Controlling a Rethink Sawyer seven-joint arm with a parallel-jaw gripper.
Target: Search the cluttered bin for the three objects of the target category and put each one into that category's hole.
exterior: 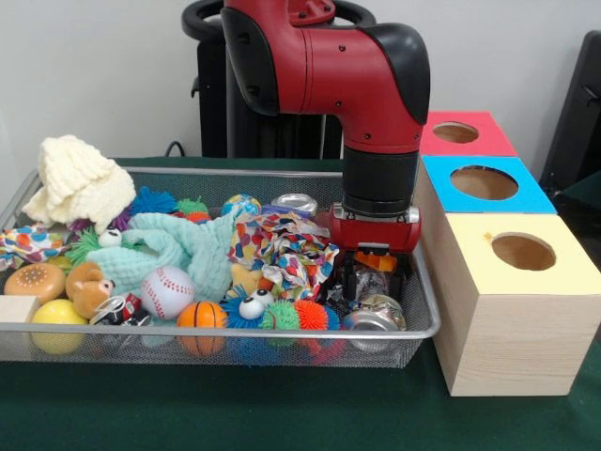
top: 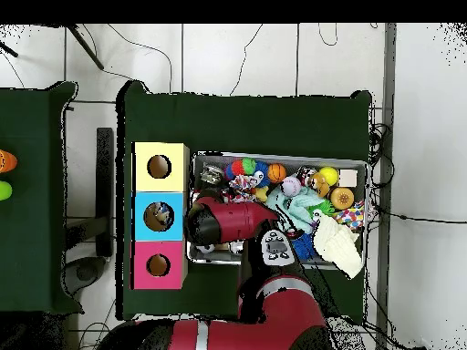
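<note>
Gripper (exterior: 374,272) is sitting low inside the bin (exterior: 427,310) at its right end in the front view, just beside the yellow box (exterior: 526,310). Fingers are down in the clutter, spread wide, but can't tell whether they're holding anything. A crushed can (exterior: 374,315) is lying just in front of it.

Bin (exterior: 282,331): wide, shallow silver wire-mesh basket with rounded metal rim, level on green cloth, packed with clutter. Three wooden boxes stand in a row just beside one short end, each with a round hole in a coloured top: yellow box (exterior: 554,272) nearest the front camera, blue box (exterior: 449,183) in the middle, red box (exterior: 490,141) farthest. Overhead, something lies inside the blue hole.
</note>
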